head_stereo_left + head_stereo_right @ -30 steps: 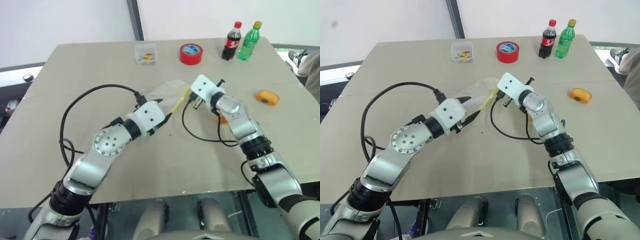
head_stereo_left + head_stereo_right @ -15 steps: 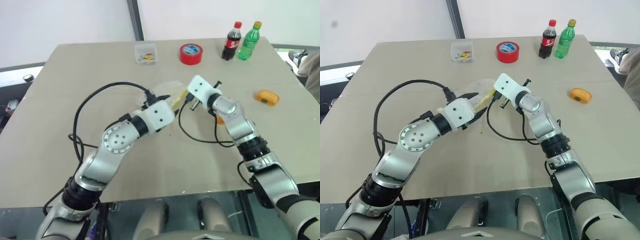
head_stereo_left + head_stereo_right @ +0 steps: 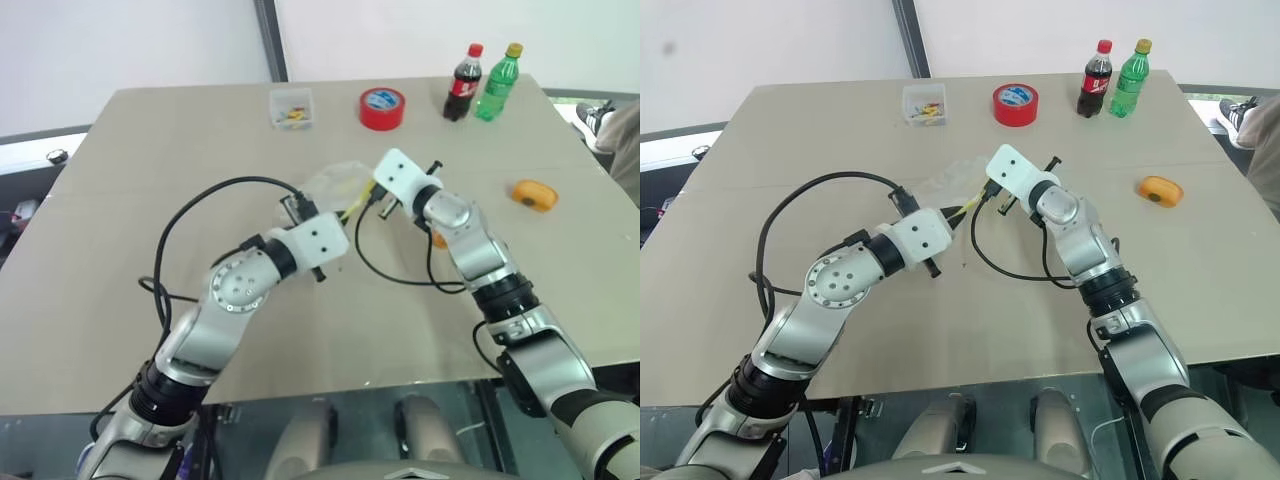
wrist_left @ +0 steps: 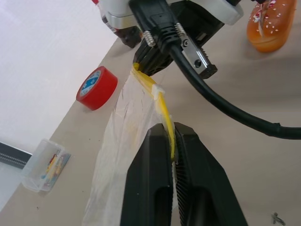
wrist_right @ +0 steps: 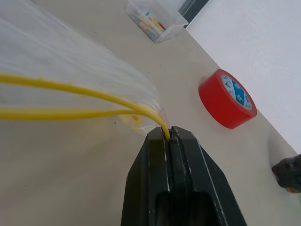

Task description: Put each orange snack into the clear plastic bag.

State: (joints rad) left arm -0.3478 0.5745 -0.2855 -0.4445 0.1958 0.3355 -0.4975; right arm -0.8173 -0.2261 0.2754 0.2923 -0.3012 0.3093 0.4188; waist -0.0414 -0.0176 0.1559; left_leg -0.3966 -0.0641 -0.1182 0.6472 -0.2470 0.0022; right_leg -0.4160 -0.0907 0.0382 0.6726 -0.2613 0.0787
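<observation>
Both end effectors, left [image 4: 173, 162] and right [image 5: 169, 141], pinch the yellow seal strip of the crinkly clear plastic bag [image 4: 123, 141].

Both grippers [image 3: 340, 218] [image 3: 368, 197] meet at the clear plastic bag [image 3: 333, 184], apparently pinching its yellow edge.

Beige counter [image 3: 120, 180]: small clear box [image 3: 291, 106], red tape roll [image 3: 383, 107], cola bottle [image 3: 463, 82] and green bottle [image 3: 499, 81] along far edge; orange snack [image 3: 533, 194] lying right.
</observation>
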